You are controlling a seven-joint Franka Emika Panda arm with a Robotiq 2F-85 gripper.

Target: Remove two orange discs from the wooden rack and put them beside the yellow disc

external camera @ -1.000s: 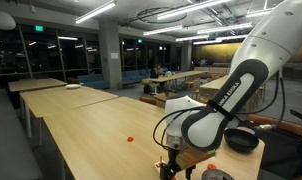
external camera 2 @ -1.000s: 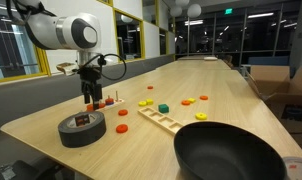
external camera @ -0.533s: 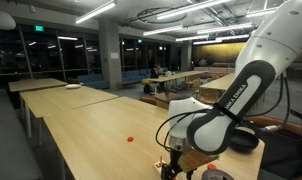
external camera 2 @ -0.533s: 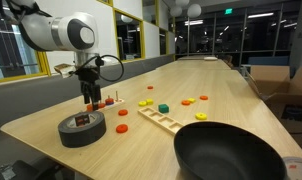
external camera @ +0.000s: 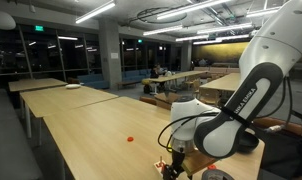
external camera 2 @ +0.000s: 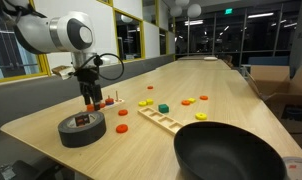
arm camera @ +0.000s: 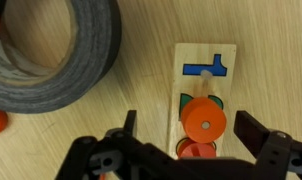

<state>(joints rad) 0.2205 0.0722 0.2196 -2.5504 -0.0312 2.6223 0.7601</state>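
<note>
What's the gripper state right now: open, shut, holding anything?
Gripper: open, holding nothing. In the wrist view its fingers stand apart, with an orange disc on the wooden rack showing between them.

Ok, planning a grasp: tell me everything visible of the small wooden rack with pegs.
The small wooden rack is a flat rectangular board lying on the wooden table, near but apart from the grey tape roll. A blue number 1 is printed at one end. One orange disc sits on a wooden peg over a green printed number; a second orange disc lies beside it. The open gripper hovers above.
</note>
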